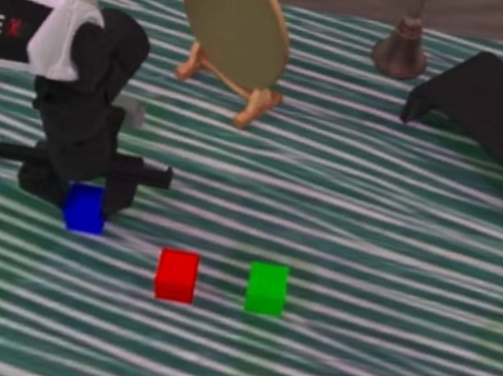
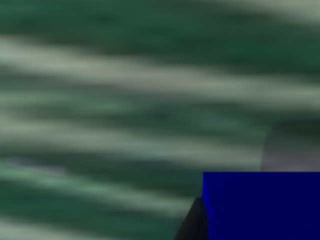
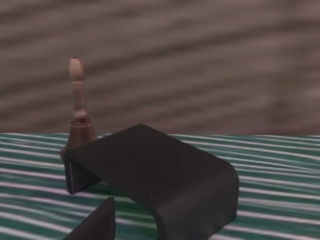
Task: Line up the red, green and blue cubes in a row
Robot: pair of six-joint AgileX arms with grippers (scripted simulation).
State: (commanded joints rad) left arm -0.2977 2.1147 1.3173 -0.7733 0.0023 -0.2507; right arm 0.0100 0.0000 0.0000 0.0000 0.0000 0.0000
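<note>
Top view: my left gripper sits right over the blue cube, at nine o'clock from the red cube and green cube. I cannot tell if it grips.

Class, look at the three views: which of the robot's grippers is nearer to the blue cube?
Left. The left gripper sits right over the blue cube. The right gripper is outside the top view, off by the black stand.

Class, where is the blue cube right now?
In the top view the blue cube sits left of the red cube, directly under the left gripper.
</note>
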